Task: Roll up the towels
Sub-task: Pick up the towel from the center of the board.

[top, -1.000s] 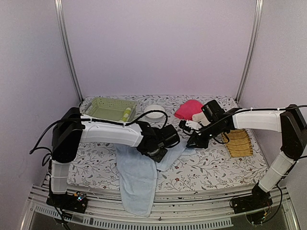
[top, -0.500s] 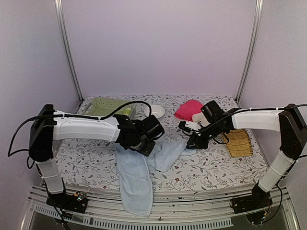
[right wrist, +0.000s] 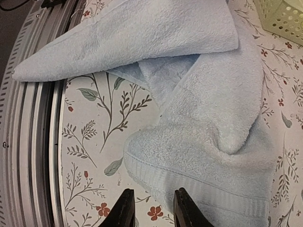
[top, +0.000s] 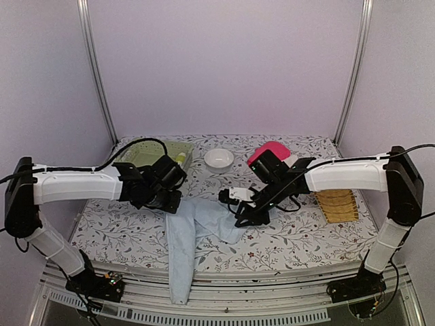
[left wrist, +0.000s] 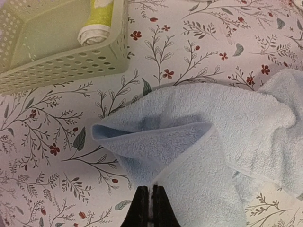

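The very large pale blue towel (top: 207, 221) lies crumpled mid-table, and one end hangs over the front edge. My left gripper (top: 168, 202) is shut on its folded edge, as the left wrist view shows (left wrist: 150, 205), with the towel (left wrist: 213, 142) spread beyond the jaws. My right gripper (top: 240, 219) is open, low over the towel's right corner. Its fingertips (right wrist: 152, 210) straddle the hem of the towel (right wrist: 203, 118) without closing on it. The bright pink towel (top: 270, 151) sits at the back. A rolled yellow-green-and-cream towel (left wrist: 97, 23) lies in the basket.
The pale green plastic basket (left wrist: 61, 66) stands at the back left (top: 185, 147). A small white round thing (top: 219, 158) sits behind the middle. The yellow woven tray (top: 336, 204) lies at the right. The metal rail of the table's front edge (right wrist: 33, 142) is close to my right gripper.
My left gripper has moved left and dragged the blue towel's edge with it. My right arm has swung left and nearer, down to the towel's right corner.
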Controlling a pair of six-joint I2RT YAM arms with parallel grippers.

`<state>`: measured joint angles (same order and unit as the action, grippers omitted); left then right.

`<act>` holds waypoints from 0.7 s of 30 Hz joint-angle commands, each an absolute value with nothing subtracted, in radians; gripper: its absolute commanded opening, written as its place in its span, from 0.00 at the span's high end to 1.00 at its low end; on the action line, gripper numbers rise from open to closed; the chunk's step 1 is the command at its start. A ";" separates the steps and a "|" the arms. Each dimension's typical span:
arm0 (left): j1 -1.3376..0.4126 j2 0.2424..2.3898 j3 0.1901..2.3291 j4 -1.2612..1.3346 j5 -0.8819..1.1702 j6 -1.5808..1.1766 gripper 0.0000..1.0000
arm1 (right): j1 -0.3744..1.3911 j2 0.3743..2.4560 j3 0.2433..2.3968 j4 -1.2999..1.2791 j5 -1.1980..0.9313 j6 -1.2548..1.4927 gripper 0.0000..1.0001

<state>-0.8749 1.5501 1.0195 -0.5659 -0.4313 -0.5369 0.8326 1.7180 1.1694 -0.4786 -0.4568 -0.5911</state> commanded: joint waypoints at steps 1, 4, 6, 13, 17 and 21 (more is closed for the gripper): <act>-0.850 1.479 0.977 -0.517 -0.441 -0.547 1.00 | 0.887 1.831 1.202 -0.491 -0.361 -0.587 0.66; -0.841 1.450 0.954 -0.516 -0.449 -0.548 1.00 | 0.921 1.872 1.247 -0.483 -0.334 -0.577 0.63; -0.833 1.438 0.942 -0.513 -0.449 -0.544 1.00 | 0.939 1.892 1.255 -0.483 -0.328 -0.574 0.61; -0.813 1.417 0.919 -0.494 -0.445 -0.527 1.00 | 0.963 1.935 1.258 -0.479 -0.302 -0.563 0.62; -0.805 1.422 0.914 -0.488 -0.439 -0.519 1.00 | 0.963 1.967 1.268 -0.492 -0.326 -0.567 0.55; -0.797 1.427 0.916 -0.487 -0.437 -0.509 1.00 | 0.964 1.999 1.279 -0.505 -0.348 -0.570 0.50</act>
<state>-0.8165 1.4345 0.9245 -0.5095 -0.4339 -0.5247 0.9596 1.9614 1.2522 -0.4824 -0.3256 -0.5724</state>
